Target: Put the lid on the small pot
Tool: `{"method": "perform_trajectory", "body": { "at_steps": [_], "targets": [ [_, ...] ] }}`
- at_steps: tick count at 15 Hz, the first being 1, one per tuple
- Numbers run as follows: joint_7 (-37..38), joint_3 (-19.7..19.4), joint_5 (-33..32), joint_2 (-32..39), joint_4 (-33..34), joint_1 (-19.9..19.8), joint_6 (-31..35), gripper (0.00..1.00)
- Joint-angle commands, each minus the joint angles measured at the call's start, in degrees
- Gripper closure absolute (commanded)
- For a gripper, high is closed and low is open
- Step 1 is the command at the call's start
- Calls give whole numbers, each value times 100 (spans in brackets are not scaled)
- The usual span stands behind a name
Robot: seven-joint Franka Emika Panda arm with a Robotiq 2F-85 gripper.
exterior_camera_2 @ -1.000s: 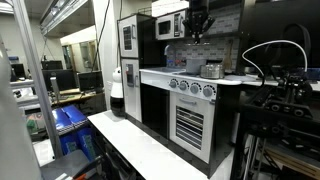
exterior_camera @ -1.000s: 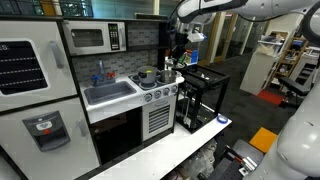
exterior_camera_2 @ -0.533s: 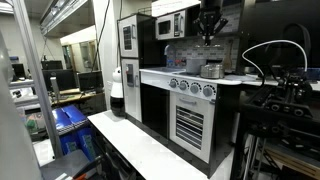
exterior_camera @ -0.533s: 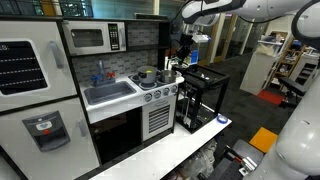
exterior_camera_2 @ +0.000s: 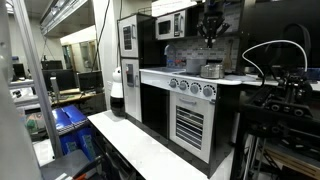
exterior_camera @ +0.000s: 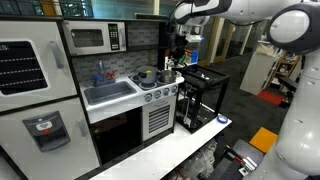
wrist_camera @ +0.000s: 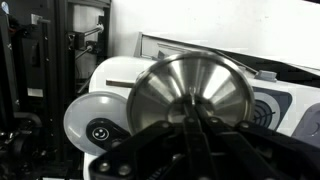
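So the arm is reaching over the toy kitchen and the tool [wrist_camera: 192,122] is holding a shiny round metal lid [wrist_camera: 195,85]. In the wrist view the lid is filling most of the middle, and the dark fingers [wrist_camera: 150,150] are closing in narrow at its center. What exactly they're pinching there is hiding behind them. In both exterior views the tool [exterior_camera: 178,42] [exterior_camera_2: 211,30] is hanging up high, about level with the microwave [exterior_camera: 90,38], and the lid is too small to make out from that far. Down below, two pots are sitting on the table [exterior_camera_2: 160,74], which here is the toy kitchen's stove top: the small pot [exterior_camera: 167,75] toward the outer end, and a bigger pot [exterior_camera: 147,75] just beside it on the sink [exterior_camera: 110,92] side. The tool is hovering roughly over the small pot's end of the stove but well apart from it, nothing touching. Can't tell from these views whether the lid is lining up exactly with the small pot. The fridge [exterior_camera: 30,60] is standing at the far end of the kitchen from the stove.
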Motion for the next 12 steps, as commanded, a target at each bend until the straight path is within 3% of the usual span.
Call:
{"method": "perform_trajectory", "body": {
  "at_steps": [1,12],
  "targets": [
    [-99,126,94,520,700,-140,-450,99],
    [230,176,-173,1039,1014,-78,-343,99]
  ]
}}
